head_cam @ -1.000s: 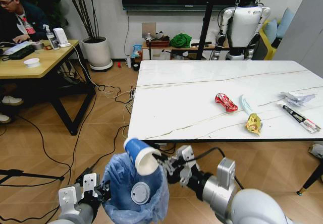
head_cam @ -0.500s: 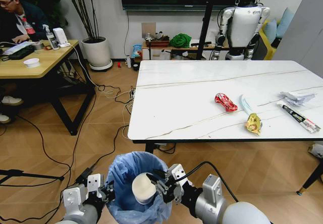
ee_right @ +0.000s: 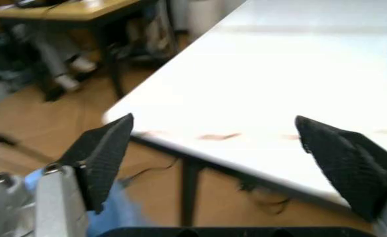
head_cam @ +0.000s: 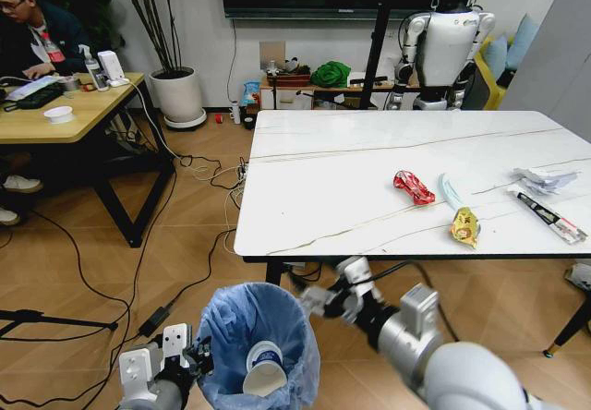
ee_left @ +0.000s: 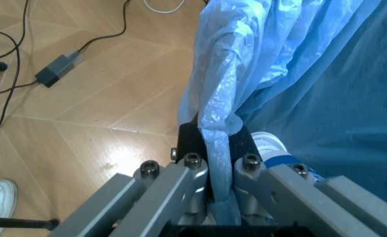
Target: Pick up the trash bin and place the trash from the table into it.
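1. Left gripper (ee_left: 220,197) clamped on the bag-lined rim of the trash bin (head_cam: 260,331), held off the table's (head_cam: 332,198) near-left corner; paper cup (head_cam: 262,367) inside.
2. Right gripper (ee_right: 216,158) spread wide, empty, just beyond the bin; remaining wrappers (head_cam: 413,186) near the table's right end.

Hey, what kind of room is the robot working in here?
Likely an office or lab set up like a living space: a wooden desk with a keyboard, a marble-look table, another robot parked by the wall, and cables across the wood floor.
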Motion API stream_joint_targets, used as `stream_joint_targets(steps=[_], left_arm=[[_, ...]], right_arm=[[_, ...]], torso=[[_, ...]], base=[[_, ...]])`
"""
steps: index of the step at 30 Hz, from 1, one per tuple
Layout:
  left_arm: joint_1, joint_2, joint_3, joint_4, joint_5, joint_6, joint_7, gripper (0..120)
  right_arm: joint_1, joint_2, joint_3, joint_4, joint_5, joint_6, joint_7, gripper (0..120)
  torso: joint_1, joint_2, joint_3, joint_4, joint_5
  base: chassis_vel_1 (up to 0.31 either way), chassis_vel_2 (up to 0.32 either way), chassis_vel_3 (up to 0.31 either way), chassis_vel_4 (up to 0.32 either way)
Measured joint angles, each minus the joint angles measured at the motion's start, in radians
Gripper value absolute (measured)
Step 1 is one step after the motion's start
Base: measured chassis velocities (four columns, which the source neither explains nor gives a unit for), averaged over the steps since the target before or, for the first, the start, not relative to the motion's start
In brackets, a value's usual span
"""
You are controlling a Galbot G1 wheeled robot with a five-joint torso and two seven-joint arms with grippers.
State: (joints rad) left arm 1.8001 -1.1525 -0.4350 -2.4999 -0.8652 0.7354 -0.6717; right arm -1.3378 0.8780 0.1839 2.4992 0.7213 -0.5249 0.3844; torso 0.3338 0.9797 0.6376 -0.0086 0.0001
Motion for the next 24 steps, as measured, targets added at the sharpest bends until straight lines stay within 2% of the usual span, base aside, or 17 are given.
stream_joint_targets(steps=[2, 3, 4, 8, 10, 11, 24], left_arm=[[0.002, -0.001, -0.003, 0.000, 0.000, 0.000, 0.001, 0], [0.007, -0.001, -0.010, 0.000, -0.002, 0.000, 0.004, 0], [0.007, -0.001, -0.010, 0.000, -0.002, 0.000, 0.004, 0], [0.013, 0.011, -0.037, 0.000, -0.015, 0.000, 0.013, 0], [0.013, 0.012, -0.038, 0.000, -0.017, 0.000, 0.013, 0], [0.013, 0.015, -0.042, 0.000, -0.020, 0.000, 0.014, 0], [0.015, 0.020, -0.058, 0.000, -0.031, 0.000, 0.018, 0]], right_arm=[[-0.017, 0.009, 0.035, 0.000, -0.050, 0.009, -0.012, 96], [-0.047, 0.027, 0.091, 0.001, -0.127, 0.022, -0.035, 99], [-0.047, 0.027, 0.091, 0.001, -0.127, 0.022, -0.035, 99], [-0.109, 0.079, 0.227, 0.001, -0.170, 0.026, -0.047, 100], [-0.110, 0.083, 0.236, 0.001, -0.170, 0.025, -0.047, 100], [-0.112, 0.096, 0.274, 0.002, -0.164, 0.020, -0.049, 100], [-0.128, 0.172, 0.364, 0.002, -0.156, 0.015, -0.055, 100]], torso=[[0.000, 0.000, 0.000, 0.0000, -0.0001], [0.000, 0.000, 0.000, -0.0003, 0.0000], [0.000, 0.000, 0.000, -0.0003, 0.0000], [0.000, 0.000, 0.000, -0.0002, 0.0000], [0.000, 0.000, 0.000, -0.0002, 0.0000], [0.000, 0.000, 0.000, -0.0002, -0.0001], [0.000, 0.000, 0.000, 0.0001, -0.0003]], base=[[0.000, 0.000, 0.000, 0.000], [0.000, 0.000, 0.000, 0.000], [0.000, 0.000, 0.000, 0.000], [0.000, 0.000, 0.000, 0.000], [0.000, 0.000, 0.000, 0.000], [0.000, 0.000, 0.000, 0.000], [-0.031, -0.027, 0.027, 0.026]])
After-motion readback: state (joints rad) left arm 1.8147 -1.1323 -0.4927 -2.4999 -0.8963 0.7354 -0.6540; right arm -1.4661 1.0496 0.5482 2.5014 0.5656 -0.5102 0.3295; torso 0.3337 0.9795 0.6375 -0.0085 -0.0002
